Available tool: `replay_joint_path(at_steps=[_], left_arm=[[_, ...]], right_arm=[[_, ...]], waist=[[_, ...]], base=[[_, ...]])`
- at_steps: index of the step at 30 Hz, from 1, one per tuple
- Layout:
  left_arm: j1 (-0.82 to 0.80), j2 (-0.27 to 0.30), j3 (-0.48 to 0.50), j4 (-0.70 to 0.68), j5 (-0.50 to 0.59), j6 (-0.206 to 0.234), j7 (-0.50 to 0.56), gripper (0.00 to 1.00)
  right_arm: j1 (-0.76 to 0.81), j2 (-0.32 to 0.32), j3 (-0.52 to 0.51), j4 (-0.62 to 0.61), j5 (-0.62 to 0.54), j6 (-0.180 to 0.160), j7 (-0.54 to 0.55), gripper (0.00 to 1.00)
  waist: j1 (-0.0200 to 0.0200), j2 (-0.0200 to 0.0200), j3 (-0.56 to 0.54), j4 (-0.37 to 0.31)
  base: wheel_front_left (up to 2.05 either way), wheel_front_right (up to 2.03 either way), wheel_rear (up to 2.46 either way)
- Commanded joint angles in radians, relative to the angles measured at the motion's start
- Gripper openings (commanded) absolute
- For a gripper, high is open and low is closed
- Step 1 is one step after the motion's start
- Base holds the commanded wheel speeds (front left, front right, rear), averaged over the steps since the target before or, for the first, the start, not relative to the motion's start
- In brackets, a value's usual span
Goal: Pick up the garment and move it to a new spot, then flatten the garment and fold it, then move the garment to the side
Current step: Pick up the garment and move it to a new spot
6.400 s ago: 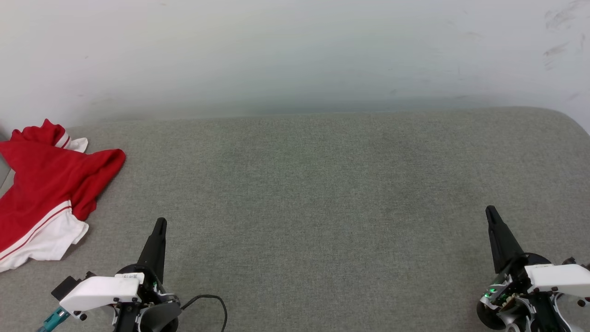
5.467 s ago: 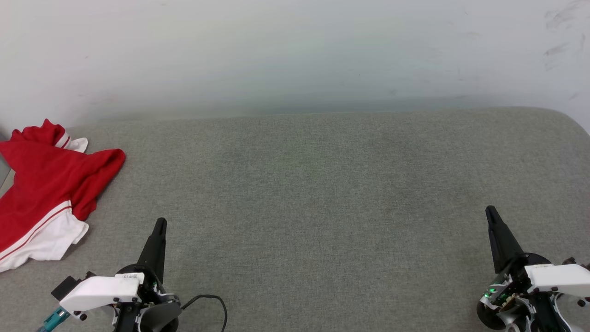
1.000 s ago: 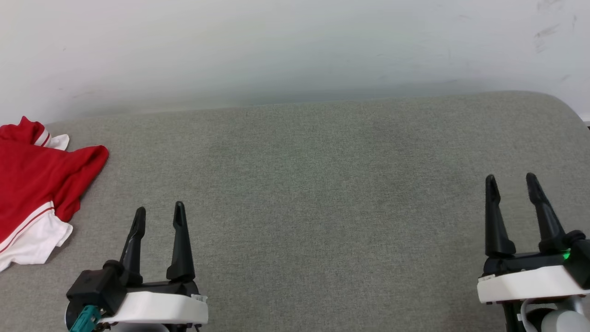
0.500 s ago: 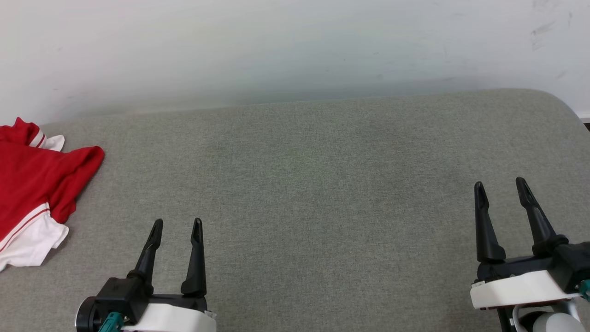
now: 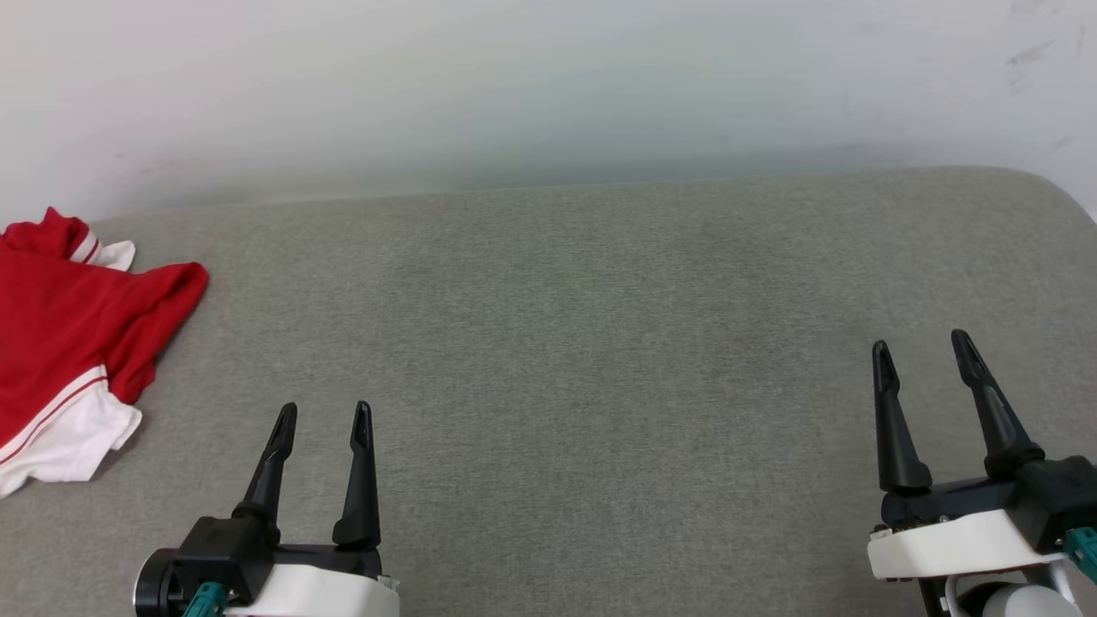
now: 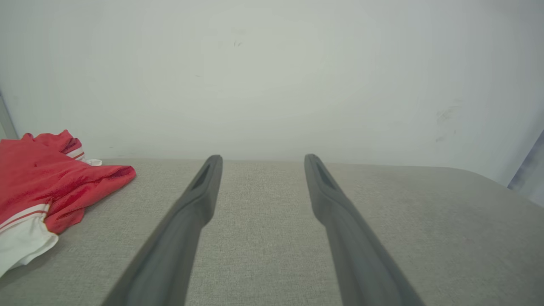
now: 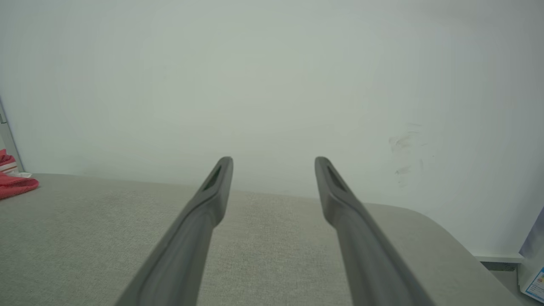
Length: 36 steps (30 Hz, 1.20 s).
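The crumpled red-and-white garment lies bunched at the left edge of the grey, woven-cloth tabletop. The left tool and right tool hover empty near the front edge, tapered dark fingers apart.

Your head camera looks down on the worktop — both wrist cameras skim low toward the wall; all views share the garment.

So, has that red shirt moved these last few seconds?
No. The red jersey still lies at the far-left corner of the grey fabric surface by the wall; only the camera shifted.
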Motion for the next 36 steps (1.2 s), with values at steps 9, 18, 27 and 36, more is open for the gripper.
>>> replay_joint_path(at_steps=[9, 18, 27, 36], left_arm=[[0.001, 0.0, 0.027, 0.013, -0.026, 0.001, -0.003, 1.0], [0.02, -0.001, 0.054, 0.015, -0.024, -0.002, -0.003, 1.0], [0.041, -0.001, 0.069, 0.0, -0.014, 0.006, -0.003, 1.0], [0.054, -0.001, 0.064, -0.028, 0.02, 0.002, -0.003, 1.0]], right_arm=[[0.026, 0.001, 0.038, -0.006, -0.001, 0.0, -0.002, 1.0], [0.039, 0.001, 0.077, -0.004, -0.009, 0.0, -0.002, 1.0], [0.046, 0.001, 0.111, 0.0, -0.004, 0.0, -0.002, 1.0], [0.053, 0.001, 0.14, 0.007, 0.007, 0.0, -0.002, 1.0]], waist=[[0.0, -0.0001, 0.0, 0.126], [0.0, -0.0001, -0.011, 0.288], [0.0, -0.0001, -0.028, 0.415], [0.0, -0.0001, -0.042, 0.488]], base=[[0.0, 0.0, 0.0], [0.0, 0.0, 0.0], [0.0, 0.0, 0.0], [0.0, 0.0, 0.0]])
